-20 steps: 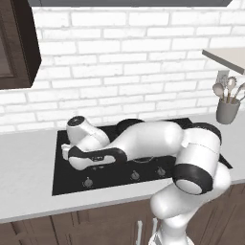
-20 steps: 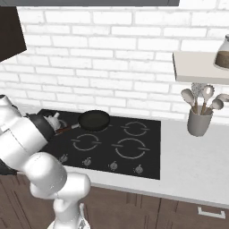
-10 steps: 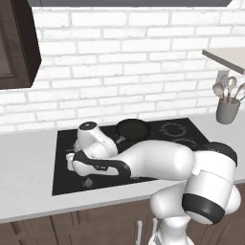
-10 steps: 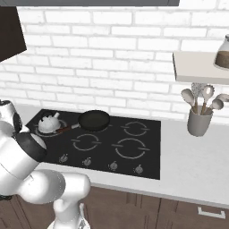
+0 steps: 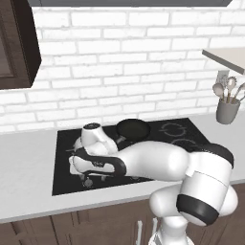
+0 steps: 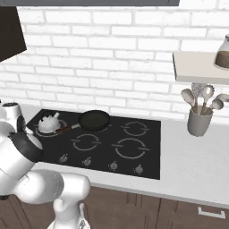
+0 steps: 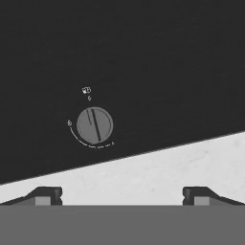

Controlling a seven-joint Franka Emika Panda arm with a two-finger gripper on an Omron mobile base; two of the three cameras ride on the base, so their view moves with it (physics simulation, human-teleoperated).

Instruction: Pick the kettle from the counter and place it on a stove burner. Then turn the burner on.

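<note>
The light grey surface (image 6: 188, 165) carries the black stove (image 6: 134, 161), apparently set flush into it, and a grey utensil cup (image 6: 199, 122) at its right.

A black pan (image 6: 94, 120) lies with its handle pointing left. Right of it a grey cup (image 6: 199, 122) holds spoons and spatulas (image 6: 202, 95). Above the cup a pale shelf (image 6: 197, 67) carries a brown jar (image 6: 222, 53). White brick wall (image 5: 129, 72) behind; a dark cabinet (image 5: 15, 45) hangs upper left.
</note>
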